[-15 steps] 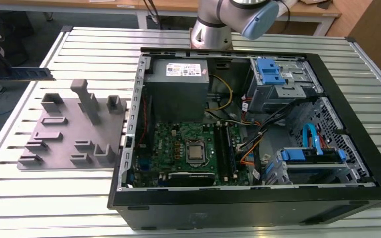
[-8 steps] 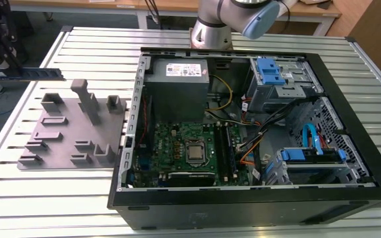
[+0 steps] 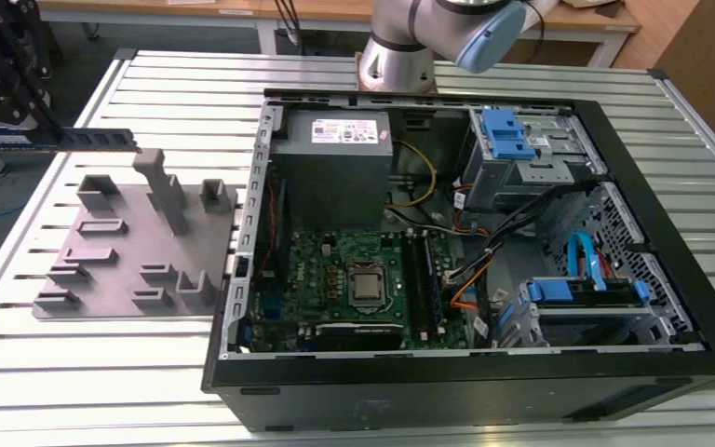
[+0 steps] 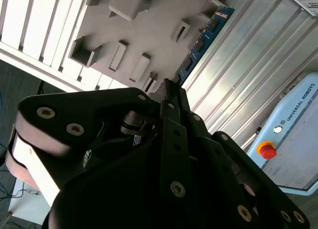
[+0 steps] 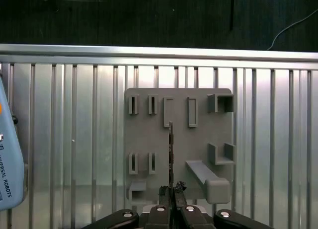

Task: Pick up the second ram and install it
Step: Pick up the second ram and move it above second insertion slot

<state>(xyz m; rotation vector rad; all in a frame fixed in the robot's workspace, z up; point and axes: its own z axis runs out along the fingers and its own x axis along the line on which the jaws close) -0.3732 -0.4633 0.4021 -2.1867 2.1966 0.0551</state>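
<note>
The second ram [image 3: 78, 138] is a long dark blue stick with a pale label, held level in the air above the far left end of the grey tray [image 3: 134, 247]. My gripper [image 3: 4, 126] is at the exterior view's far left, shut on the middle of the stick. In the second wrist view the second ram [image 4: 203, 38] juts out from between the black fingers [image 4: 171, 110]. In the first wrist view the second ram [image 5: 170, 149] is seen edge-on over the tray [image 5: 149, 139], pinched by the gripper [image 5: 171, 190].
The open computer case [image 3: 457, 102] lies on the slatted metal table [image 3: 146, 372], to the exterior view's right of the tray. Inside are the green motherboard [image 3: 327, 265], silver processor [image 3: 367, 287], power supply [image 3: 332, 158], cables and blue drive brackets [image 3: 506, 130]. The arm's base [image 3: 395, 56] stands behind the case.
</note>
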